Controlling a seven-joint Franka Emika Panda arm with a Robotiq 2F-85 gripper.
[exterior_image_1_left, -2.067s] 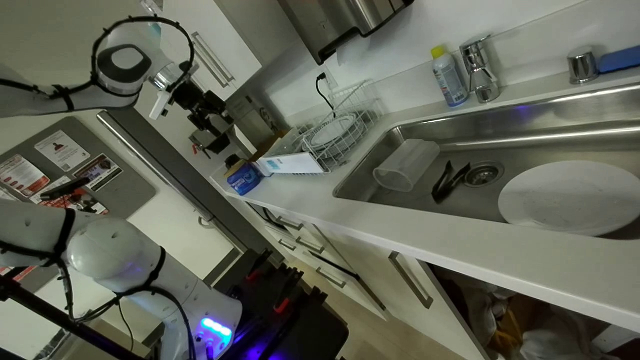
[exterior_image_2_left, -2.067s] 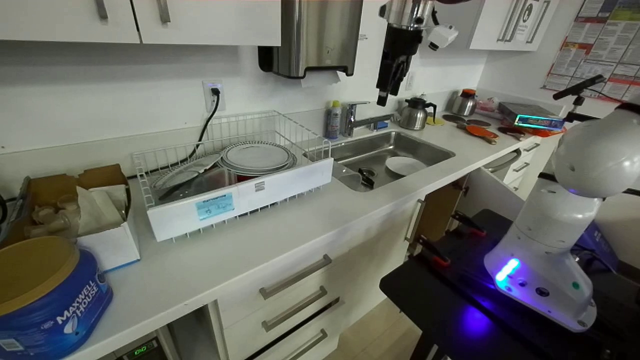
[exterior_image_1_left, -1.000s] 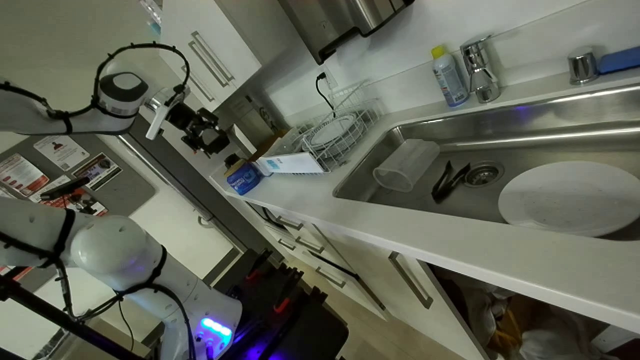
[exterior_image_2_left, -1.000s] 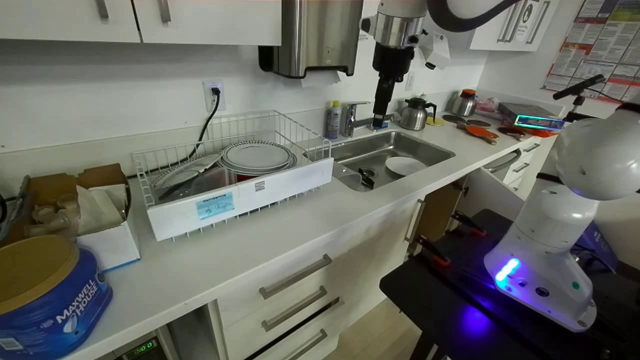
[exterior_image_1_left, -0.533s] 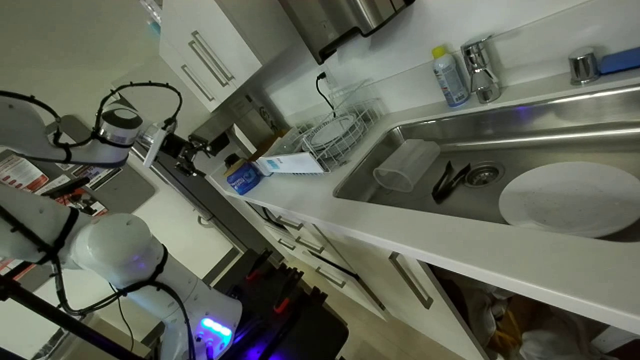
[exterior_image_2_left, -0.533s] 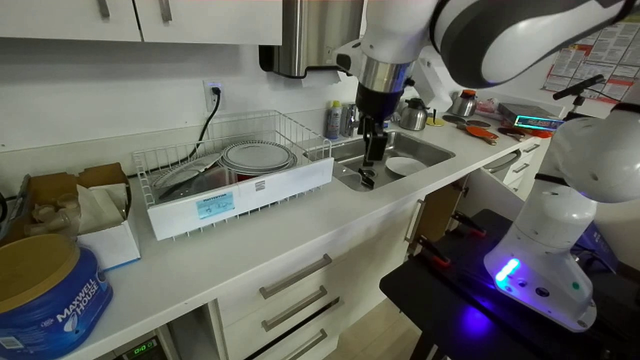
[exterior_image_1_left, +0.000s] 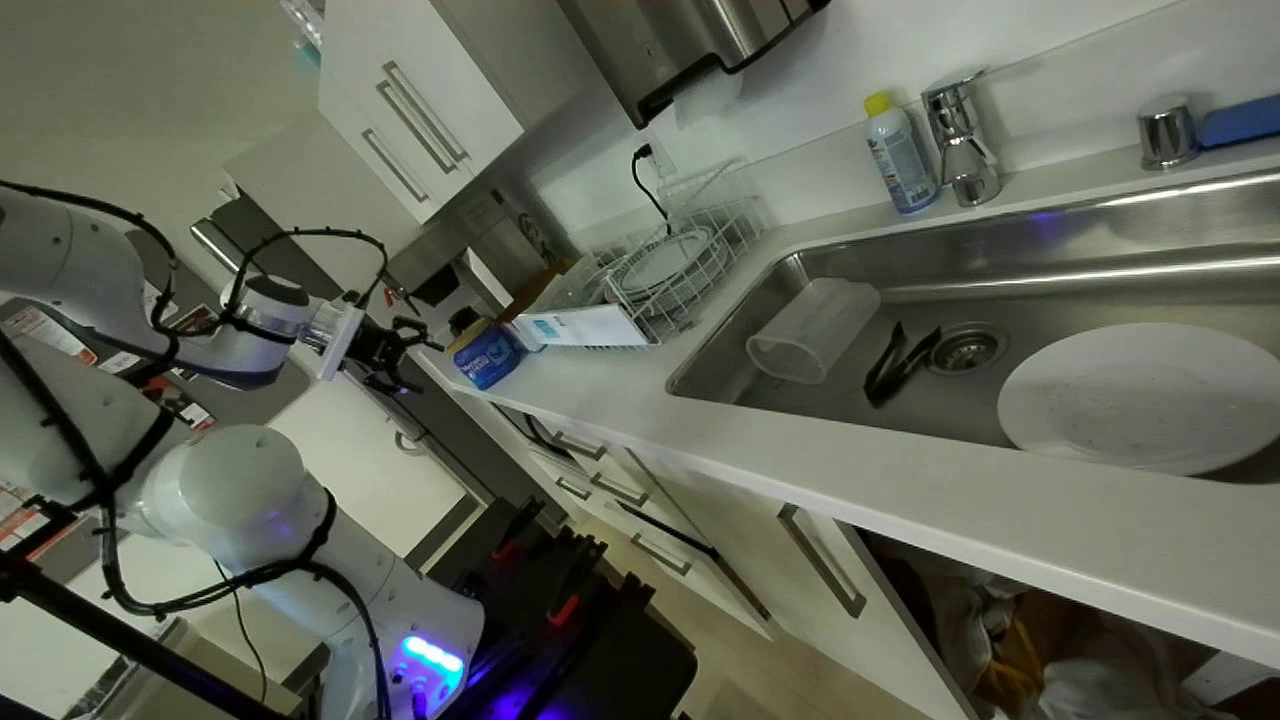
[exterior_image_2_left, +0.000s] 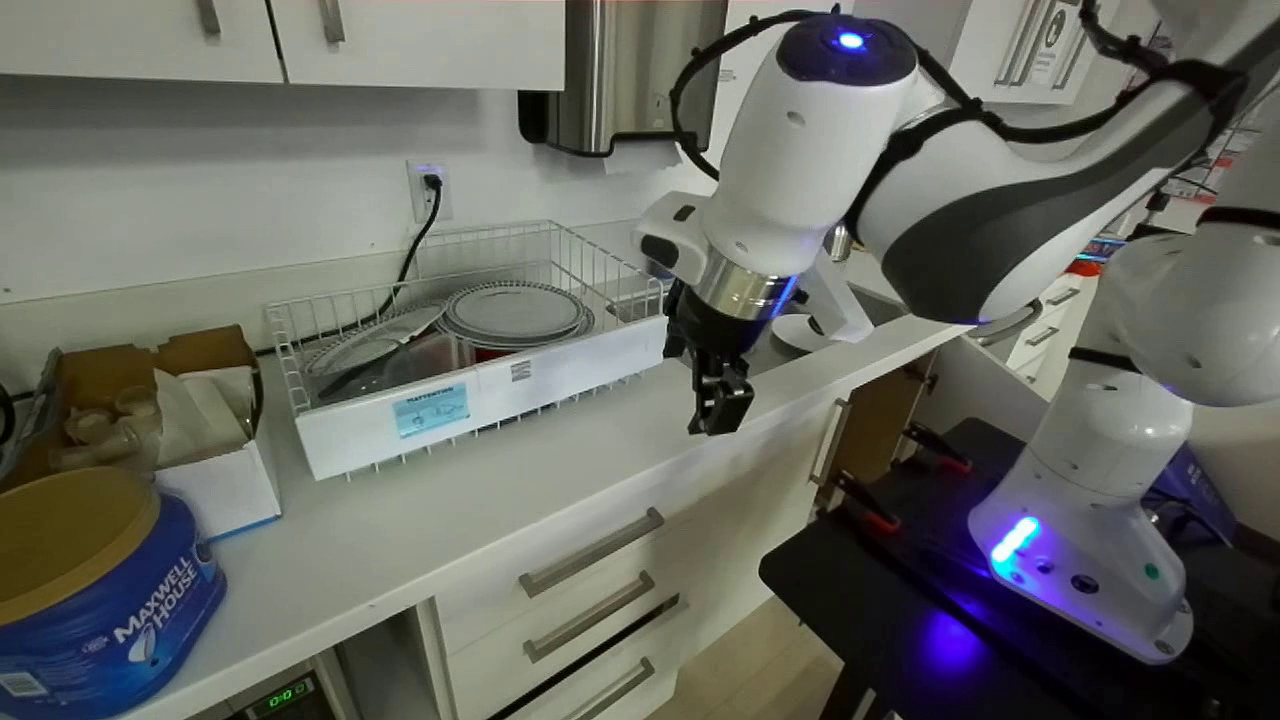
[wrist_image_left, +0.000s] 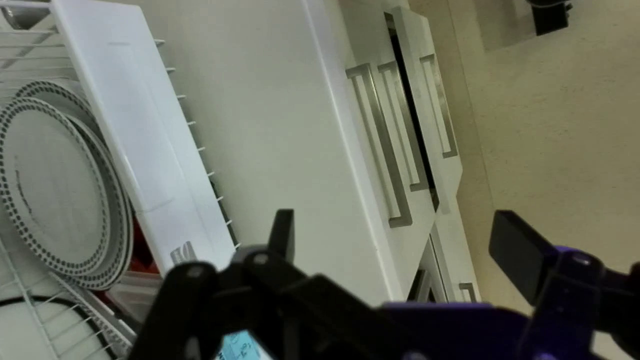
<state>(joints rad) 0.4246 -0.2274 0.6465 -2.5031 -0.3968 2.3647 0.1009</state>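
Observation:
My gripper (wrist_image_left: 393, 222) stands open with nothing between its fingers. In the wrist view the counter's front edge (wrist_image_left: 345, 130) and a drawer handle (wrist_image_left: 385, 145) show beyond the gap between the fingertips. In an exterior view the gripper (exterior_image_2_left: 718, 422) hangs, tilted, by the front of the white counter (exterior_image_2_left: 500, 505), to the right of a white wire dish rack (exterior_image_2_left: 590, 362). Whether it touches the counter I cannot tell; it looks apart. Stacked plates with patterned rims (wrist_image_left: 55, 185) lie in the rack.
The steel sink (exterior_image_1_left: 1000, 282) holds a white plate (exterior_image_1_left: 1140, 400), a clear container (exterior_image_1_left: 815, 330) and a black utensil (exterior_image_1_left: 885, 372). A blue coffee tub (exterior_image_2_left: 110, 600) and an open cardboard box (exterior_image_2_left: 215, 480) stand left of the rack. A spray bottle (exterior_image_1_left: 900, 155) stands by the faucet (exterior_image_1_left: 962, 145).
The arm has come down from high in front of the wall, and the gripper has lowered and swung towards the counter's front. The gripper has stayed open; the dishes have not moved.

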